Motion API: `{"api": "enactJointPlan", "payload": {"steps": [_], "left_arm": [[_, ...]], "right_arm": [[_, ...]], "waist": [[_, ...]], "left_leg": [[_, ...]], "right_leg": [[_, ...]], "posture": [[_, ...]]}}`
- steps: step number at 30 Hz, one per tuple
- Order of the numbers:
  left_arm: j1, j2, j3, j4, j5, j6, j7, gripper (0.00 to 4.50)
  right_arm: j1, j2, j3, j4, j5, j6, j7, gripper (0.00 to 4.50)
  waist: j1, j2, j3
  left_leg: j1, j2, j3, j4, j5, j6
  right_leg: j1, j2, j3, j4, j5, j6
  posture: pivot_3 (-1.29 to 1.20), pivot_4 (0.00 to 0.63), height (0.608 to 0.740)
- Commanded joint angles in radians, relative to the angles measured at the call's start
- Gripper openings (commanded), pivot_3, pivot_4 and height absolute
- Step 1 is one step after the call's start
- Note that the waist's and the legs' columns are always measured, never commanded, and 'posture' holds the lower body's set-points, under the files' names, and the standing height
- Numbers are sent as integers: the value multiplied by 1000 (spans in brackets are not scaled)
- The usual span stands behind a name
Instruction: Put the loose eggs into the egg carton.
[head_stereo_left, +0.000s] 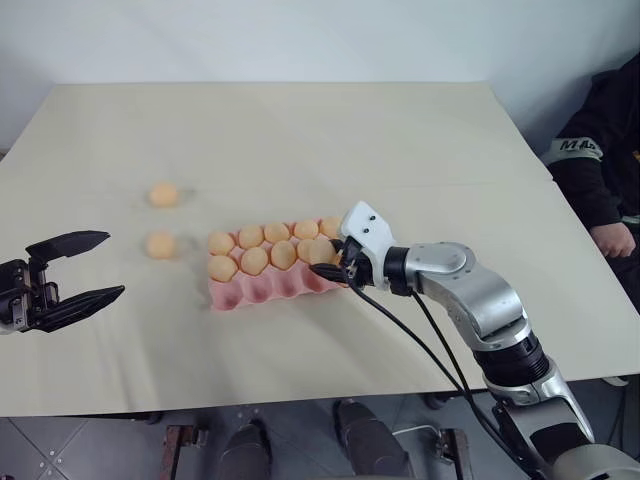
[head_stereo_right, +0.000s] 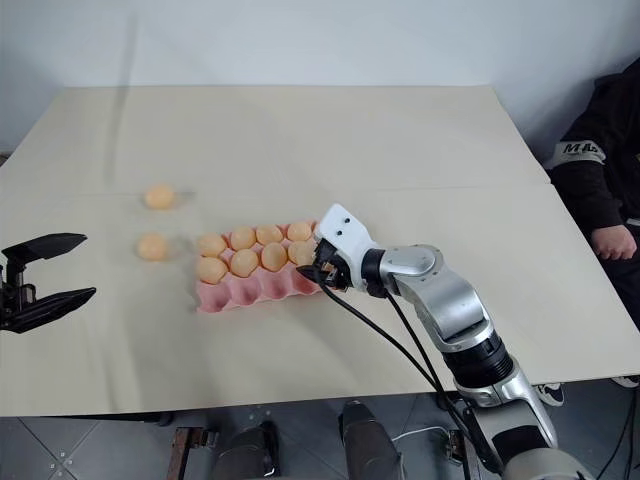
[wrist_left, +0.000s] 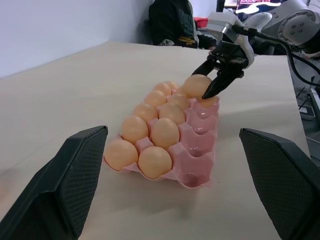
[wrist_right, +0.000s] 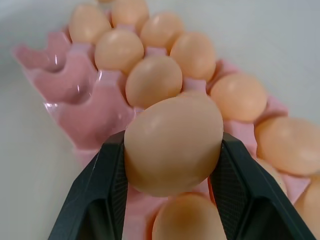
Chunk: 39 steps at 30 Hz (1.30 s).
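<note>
The egg (wrist_right: 174, 145) I carry is clamped between my right gripper (wrist_right: 170, 185)'s two fingers, over the right end of the egg carton (head_stereo_left: 262, 290), which lies near the middle of the table (head_stereo_left: 300, 130). Its back rows look filled; the row toward the near edge shows bare cups, so I judge my egg belongs in one there. I should lower it straight into a cup, clear of seated neighbours, before loosening. Two loose eggs (head_stereo_left: 163, 194) (head_stereo_left: 160, 244) wait toward the left edge, near my left gripper (head_stereo_left: 85, 268), spread wide and empty.
</note>
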Motion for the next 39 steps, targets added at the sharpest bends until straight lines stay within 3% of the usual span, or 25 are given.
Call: {"api": "enactJointPlan", "payload": {"steps": [1, 6, 13, 14, 21, 25, 32, 39], "left_arm": [[7, -1, 26, -14, -8, -15, -23, 4500], [14, -5, 29, -20, -8, -18, -19, 4500], [15, -6, 32, -18, -5, -25, -17, 4500], [13, -6, 30, -15, -4, -27, -17, 4500], [-7, -7, 17, 3, 1, -34, -17, 4500], [-21, -7, 13, 19, 6, -37, -18, 4500], [-68, -24, -21, 54, 23, -54, -13, 4500], [-114, -32, -48, 93, 39, -70, -19, 4500]], "right_arm": [[-8, -2, 19, -21, 6, -18, 16, 1982], [-9, 3, 39, -26, 12, -14, 27, 1982], [-11, -23, 38, -49, 18, -16, 60, 4305], [-13, -29, 34, -55, 21, -14, 66, 4475], [-41, -135, -107, -102, 130, 10, 158, 4475], [-16, -231, -302, -86, 242, -25, 227, 4475], [134, -397, -508, 21, 268, -246, 370, 4475], [213, -409, -643, 167, 329, -413, 448, 4475]], "waist": [[0, 0, 0], [1, 0, 0], [1, 0, 0], [2, 0, 0], [4, 0, 0], [7, -1, 1], [23, -1, 1], [27, 0, 1]], "left_leg": [[0, 0, 0, 0, 0, 0], [0, 0, 0, 0, 0, 0], [0, 0, 0, 0, 0, 0], [0, 0, 0, 0, 0, 0], [0, 0, 0, 0, 0, 0], [0, 0, 0, 0, -1, 0], [0, 0, 1, -1, -2, 0], [0, 0, 1, -1, -2, 0]], "right_leg": [[0, 0, 0, 0, 0, 0], [0, 0, 0, 0, 0, 0], [0, 0, 0, 0, 0, 0], [0, 0, 0, 0, 0, 0], [0, 0, 0, -1, 0, -1], [1, -1, 0, -2, 0, 0], [2, -1, 0, -7, 0, 0], [2, 0, 1, -7, 1, 2]], "posture": [[0, 150, 740], [0, 150, 740], [0, 150, 740], [0, 150, 740], [0, 150, 740], [0, 150, 740], [0, 150, 740], [0, 150, 740]]}}
